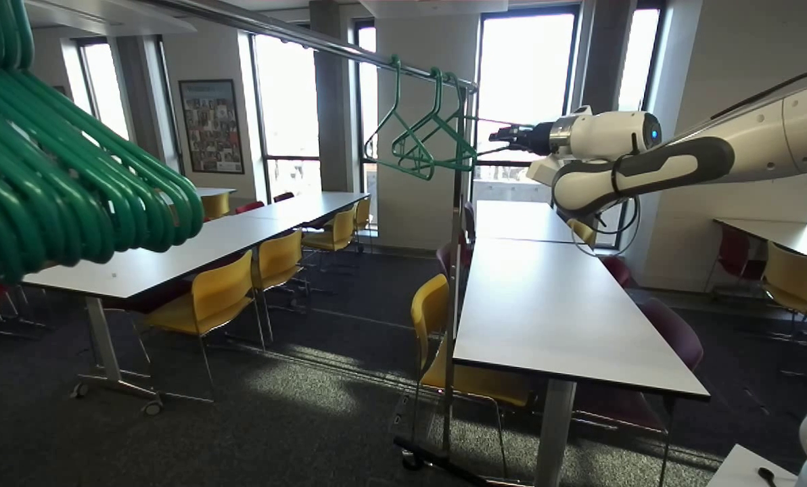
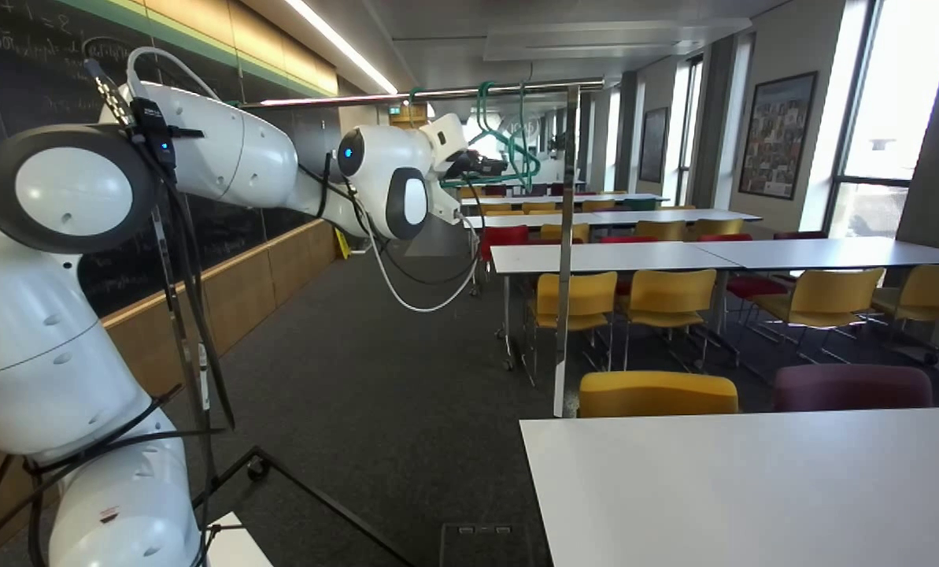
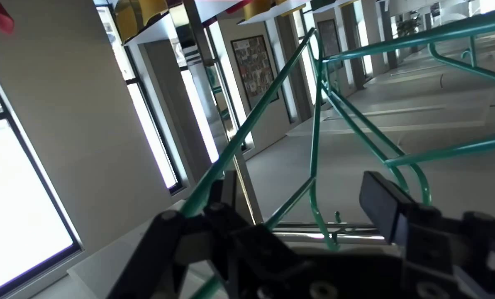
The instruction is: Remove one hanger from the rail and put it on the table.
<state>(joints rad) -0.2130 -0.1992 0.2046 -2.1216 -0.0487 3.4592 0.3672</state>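
Gripper point(image 3: 299, 180): fingers point(image 3: 382, 205) apart, hanger point(image 3: 315, 141) showing across gap in wrist view, contact unclear | In an exterior view: three hangers point(image 1: 436, 112) at far right end of rail point(image 1: 322, 42), hanger bunch point(image 1: 92, 210) near left | Table point(image 1: 565, 304): white top, right side

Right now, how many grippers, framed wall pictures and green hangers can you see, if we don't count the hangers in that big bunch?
Gripper: 1
Framed wall pictures: 2
Green hangers apart from the big bunch: 3
Total: 6
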